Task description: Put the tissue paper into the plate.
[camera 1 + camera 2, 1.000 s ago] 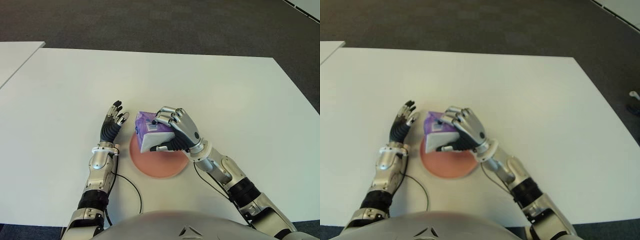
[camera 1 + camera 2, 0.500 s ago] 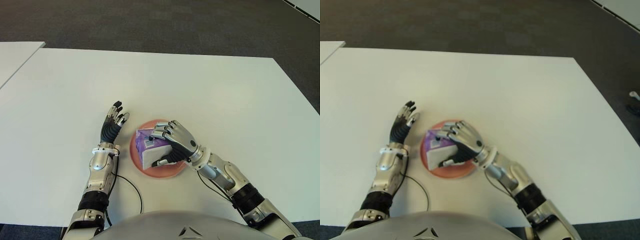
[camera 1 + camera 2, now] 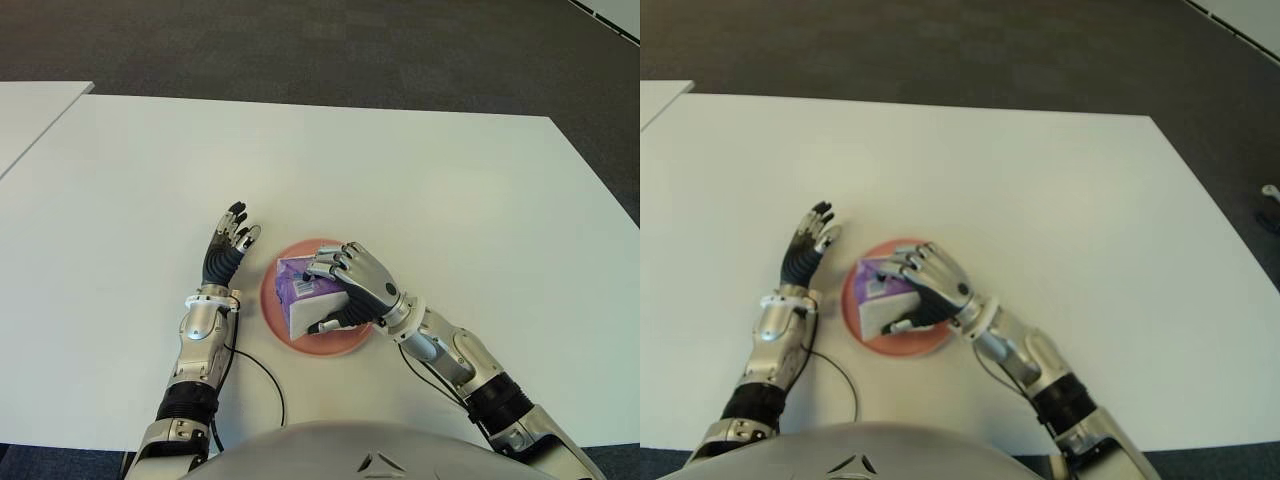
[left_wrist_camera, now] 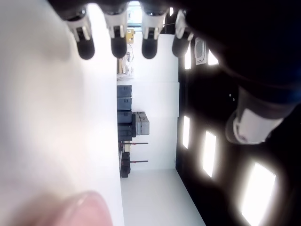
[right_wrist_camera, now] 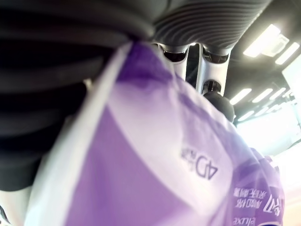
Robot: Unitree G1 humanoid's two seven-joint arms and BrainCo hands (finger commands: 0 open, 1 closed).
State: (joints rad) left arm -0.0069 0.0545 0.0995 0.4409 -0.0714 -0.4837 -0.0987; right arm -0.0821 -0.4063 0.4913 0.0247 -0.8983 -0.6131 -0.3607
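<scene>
Tissue paper, a soft purple-and-white plastic-wrapped pack [image 3: 303, 293], sits in the round pink plate [image 3: 272, 305]. Left of it the left hand [image 3: 226, 243] shows spread, empty. The right hand [image 3: 352, 290] clasps the pack from above; light, squashy, probably slippery, best gripped across its sides.

The only legible print stands on the purple-and-white plastic tissue pack [image 5: 155, 188]. In the right wrist view, near the middle right of the frame, small dark letters read roughly "4D", upside down. At the lower right corner a partial white word reads "eluxe"; the characters above it cannot be read.
</scene>
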